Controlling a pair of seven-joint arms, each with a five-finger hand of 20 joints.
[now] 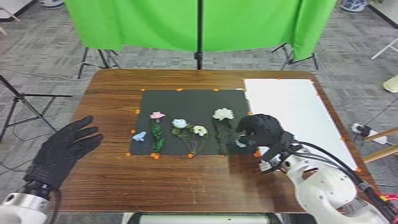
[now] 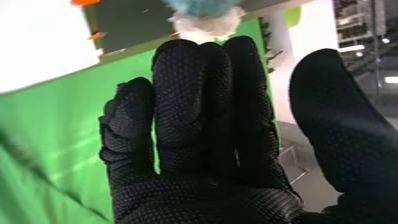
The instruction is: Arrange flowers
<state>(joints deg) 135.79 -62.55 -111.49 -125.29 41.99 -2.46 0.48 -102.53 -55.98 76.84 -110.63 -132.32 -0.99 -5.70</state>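
Note:
On the dark mat in the head view lie a pink flower (image 1: 157,115), a small light blue flower (image 1: 139,136), a pale blue-white flower (image 1: 180,123), a cream flower (image 1: 200,130) and a large white flower (image 1: 223,114). My right hand (image 1: 259,129) is over the mat's right edge, beside the large white flower's stem. In the right wrist view the right hand (image 2: 200,115) has straight fingers and its thumb apart; blue petals (image 2: 202,6) and pale petals (image 2: 206,25) show beyond the fingertips. My left hand (image 1: 67,150) is open, left of the mat.
The dark mat (image 1: 178,100) lies on the brown table (image 1: 115,185), with orange tape pieces around its edge. A white sheet (image 1: 289,105) lies to its right, partly beneath the right arm. Behind the table hangs a green cloth (image 1: 151,25) on a stand.

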